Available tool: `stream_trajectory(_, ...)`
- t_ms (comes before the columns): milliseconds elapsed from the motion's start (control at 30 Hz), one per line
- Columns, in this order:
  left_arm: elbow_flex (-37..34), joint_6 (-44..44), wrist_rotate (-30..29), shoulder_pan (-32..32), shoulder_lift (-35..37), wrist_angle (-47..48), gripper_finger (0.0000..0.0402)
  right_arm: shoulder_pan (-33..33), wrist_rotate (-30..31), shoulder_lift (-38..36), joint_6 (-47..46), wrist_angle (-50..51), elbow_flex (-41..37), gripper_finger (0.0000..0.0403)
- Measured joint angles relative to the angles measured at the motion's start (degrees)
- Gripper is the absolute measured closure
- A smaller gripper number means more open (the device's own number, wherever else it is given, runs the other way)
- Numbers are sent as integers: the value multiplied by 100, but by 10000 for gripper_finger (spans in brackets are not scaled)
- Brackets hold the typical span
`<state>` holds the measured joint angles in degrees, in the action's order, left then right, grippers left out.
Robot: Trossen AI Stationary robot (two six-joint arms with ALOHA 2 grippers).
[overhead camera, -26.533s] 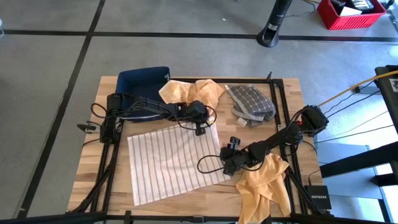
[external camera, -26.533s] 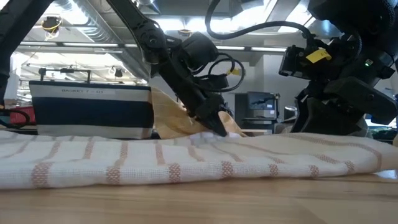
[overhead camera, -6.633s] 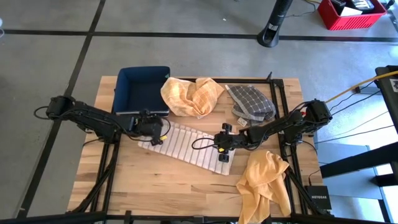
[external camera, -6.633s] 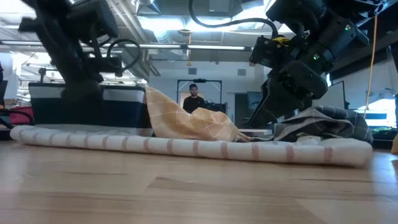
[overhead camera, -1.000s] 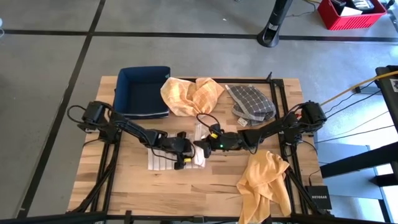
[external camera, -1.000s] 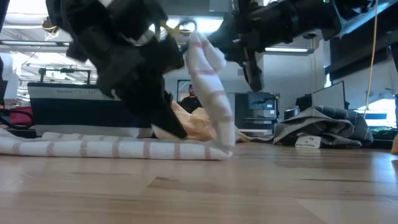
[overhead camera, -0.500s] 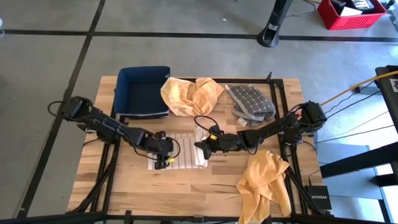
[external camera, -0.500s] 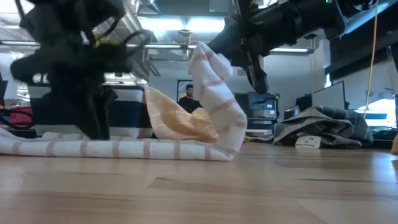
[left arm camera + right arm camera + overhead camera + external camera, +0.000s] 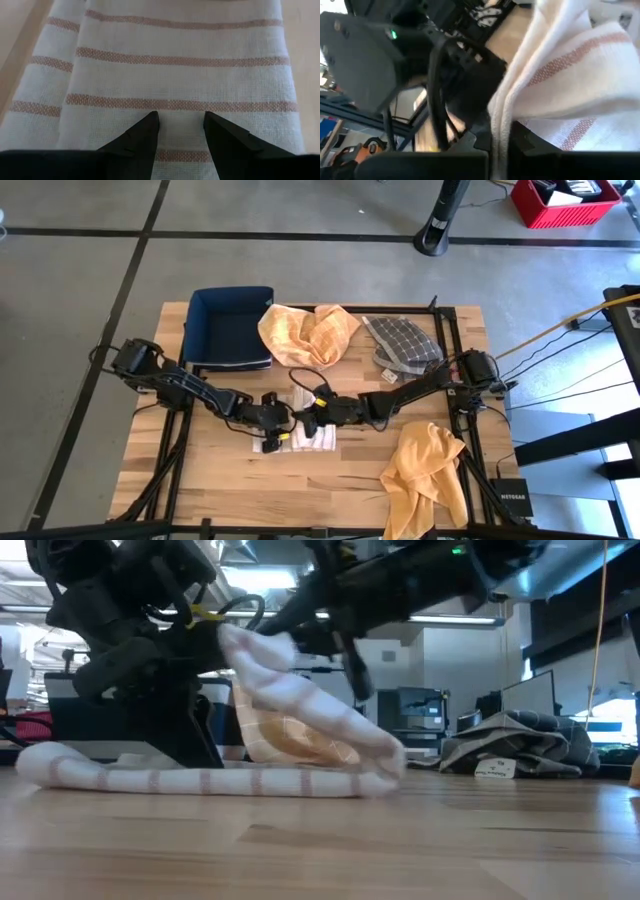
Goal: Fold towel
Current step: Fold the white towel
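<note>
- Two grippers meet over the striped towel, which lies mid-table.
- Left gripper hovers just above the towel, fingers narrowly parted and empty.
- Right gripper pinches the towel's raised end; releasing early could skew the fold.
- Blue basket sits beyond the towel.

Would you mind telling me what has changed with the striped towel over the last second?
The right gripper has carried the striped towel's lifted end leftward and lower, over the flat part. The left gripper moved back onto that part, fingers apart. The orange cloth, grey checked cloth and blue basket stayed put.
</note>
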<state>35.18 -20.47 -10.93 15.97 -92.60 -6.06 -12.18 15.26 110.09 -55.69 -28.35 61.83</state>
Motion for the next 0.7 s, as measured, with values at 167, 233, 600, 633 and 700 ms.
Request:
stream_trajectory(167,349,-59,21,129,452,1107,247,94,-106,113,55,15,189,381)
stream_trajectory(233,487,-205,19,235,768,1721,247,107,-141,115,54,23,194,381)
stream_trajectory(600,-263,-1182,-334,848,1191,2375,247,98,-53,234,-125,-202,207,381)
stream_trajectory(633,-338,-1185,-362,828,1155,2214,247,99,-16,300,-151,-256,261,381)
stream_trajectory(700,-406,-1189,-391,751,1074,1998,247,100,90,401,-168,-227,352,381)
